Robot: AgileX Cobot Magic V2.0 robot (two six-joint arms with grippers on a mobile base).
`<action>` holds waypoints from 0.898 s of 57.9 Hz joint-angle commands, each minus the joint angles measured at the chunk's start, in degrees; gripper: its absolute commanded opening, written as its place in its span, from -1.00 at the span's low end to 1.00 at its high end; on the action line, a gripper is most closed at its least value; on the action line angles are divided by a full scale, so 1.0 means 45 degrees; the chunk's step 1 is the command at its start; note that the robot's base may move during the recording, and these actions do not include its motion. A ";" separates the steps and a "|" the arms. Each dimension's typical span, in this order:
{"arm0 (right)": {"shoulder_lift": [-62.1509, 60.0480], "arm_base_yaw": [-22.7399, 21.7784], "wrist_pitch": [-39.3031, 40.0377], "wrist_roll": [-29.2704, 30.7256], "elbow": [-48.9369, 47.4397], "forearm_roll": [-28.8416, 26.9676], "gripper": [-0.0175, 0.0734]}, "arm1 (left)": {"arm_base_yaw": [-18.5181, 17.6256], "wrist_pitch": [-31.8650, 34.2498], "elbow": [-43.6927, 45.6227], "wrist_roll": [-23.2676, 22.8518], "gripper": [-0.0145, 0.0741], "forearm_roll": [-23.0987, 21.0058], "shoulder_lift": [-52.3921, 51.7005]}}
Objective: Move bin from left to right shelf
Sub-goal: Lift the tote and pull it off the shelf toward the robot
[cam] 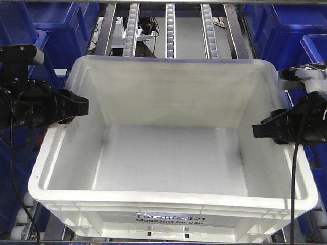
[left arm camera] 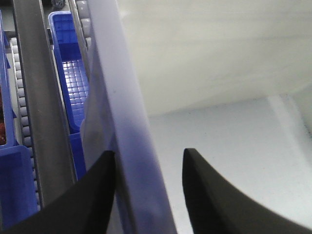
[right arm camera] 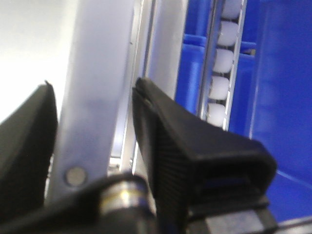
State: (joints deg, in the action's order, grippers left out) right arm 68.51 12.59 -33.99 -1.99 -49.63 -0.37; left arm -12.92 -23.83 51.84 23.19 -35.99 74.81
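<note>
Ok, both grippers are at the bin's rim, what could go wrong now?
The left gripper straddles the rim of the bin with a gap at its inner finger; lifting now could slip. The right gripper sits nearer the front than the left, so the bin may twist. Blue bins crowd both sides and could be knocked.

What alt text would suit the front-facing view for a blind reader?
An empty white bin sits on a roller rack, seen from above. Black fingers of the left gripper and right gripper straddle its side rims; blue bins flank it.
</note>
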 commanded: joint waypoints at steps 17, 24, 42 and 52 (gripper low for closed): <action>-0.0237 -0.0008 0.1487 -0.0036 -0.0409 -0.0141 -0.63 | -0.0058 0.0041 0.0330 0.0218 -0.69 -0.0915 -0.0233; -0.0300 -0.0008 0.1602 -0.0036 -0.0410 -0.0141 -0.63 | -0.0058 0.0041 0.0330 0.0713 -0.69 -0.1286 -0.0269; -0.0921 -0.0008 0.1645 -0.0036 -0.0410 -0.0141 -0.63 | -0.0058 -0.0056 0.0343 0.0819 -0.68 -0.1814 -0.1088; -0.1295 -0.0008 0.1642 -0.0036 -0.0410 -0.0201 -0.63 | -0.0058 -0.0117 0.0343 0.0807 -0.68 -0.1861 -0.1705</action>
State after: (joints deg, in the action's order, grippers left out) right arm 64.97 12.59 -33.63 -1.76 -48.94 -0.61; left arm -12.39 -25.56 50.96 25.72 -40.87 71.04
